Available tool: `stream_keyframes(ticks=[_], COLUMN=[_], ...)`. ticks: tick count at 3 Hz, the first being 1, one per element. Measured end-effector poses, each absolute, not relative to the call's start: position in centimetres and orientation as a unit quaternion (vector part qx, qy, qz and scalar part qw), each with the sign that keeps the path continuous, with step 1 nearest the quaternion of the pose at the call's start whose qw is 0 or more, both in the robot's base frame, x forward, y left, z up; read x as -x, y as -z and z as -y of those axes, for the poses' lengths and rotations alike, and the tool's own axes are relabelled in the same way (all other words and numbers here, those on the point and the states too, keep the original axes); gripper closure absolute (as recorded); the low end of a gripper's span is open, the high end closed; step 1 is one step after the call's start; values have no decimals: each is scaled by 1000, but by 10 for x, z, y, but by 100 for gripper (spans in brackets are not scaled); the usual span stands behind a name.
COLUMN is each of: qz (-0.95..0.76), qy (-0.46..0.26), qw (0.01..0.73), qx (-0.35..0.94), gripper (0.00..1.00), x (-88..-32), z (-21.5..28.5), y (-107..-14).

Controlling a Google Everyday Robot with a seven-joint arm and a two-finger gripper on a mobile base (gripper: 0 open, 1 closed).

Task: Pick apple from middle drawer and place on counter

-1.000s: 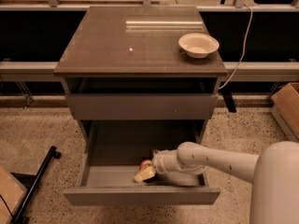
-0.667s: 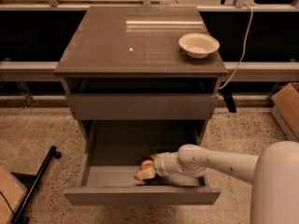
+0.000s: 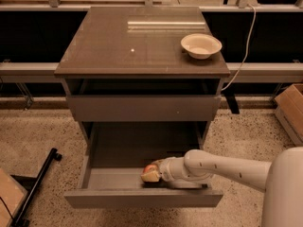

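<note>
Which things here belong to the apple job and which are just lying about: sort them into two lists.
Job: apple, in the open middle drawer; counter; claw, down in the drawer at the apple.

Lying about: cream bowl on the counter; cardboard box on the floor; black bar on the floor.

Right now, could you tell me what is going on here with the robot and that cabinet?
The robot's arm reaches down into the open middle drawer, with the gripper right at the apple near the drawer's front. The apple lies inside the drawer and is not yet on the counter, where a cream bowl sits towards the right side.
</note>
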State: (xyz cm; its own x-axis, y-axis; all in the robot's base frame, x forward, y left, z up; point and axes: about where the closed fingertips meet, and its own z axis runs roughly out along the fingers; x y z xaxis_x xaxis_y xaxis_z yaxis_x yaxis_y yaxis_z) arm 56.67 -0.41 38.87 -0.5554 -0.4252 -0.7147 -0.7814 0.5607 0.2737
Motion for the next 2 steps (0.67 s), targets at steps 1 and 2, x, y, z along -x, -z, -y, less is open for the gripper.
stream_keyframes(ticks=[1, 2], qz=[-831, -803], qy=[-314, -332], qw=[310, 371], qx=[339, 328], gripper=[97, 100], x=[-563, -587], z=[11, 68], y=[-401, -481])
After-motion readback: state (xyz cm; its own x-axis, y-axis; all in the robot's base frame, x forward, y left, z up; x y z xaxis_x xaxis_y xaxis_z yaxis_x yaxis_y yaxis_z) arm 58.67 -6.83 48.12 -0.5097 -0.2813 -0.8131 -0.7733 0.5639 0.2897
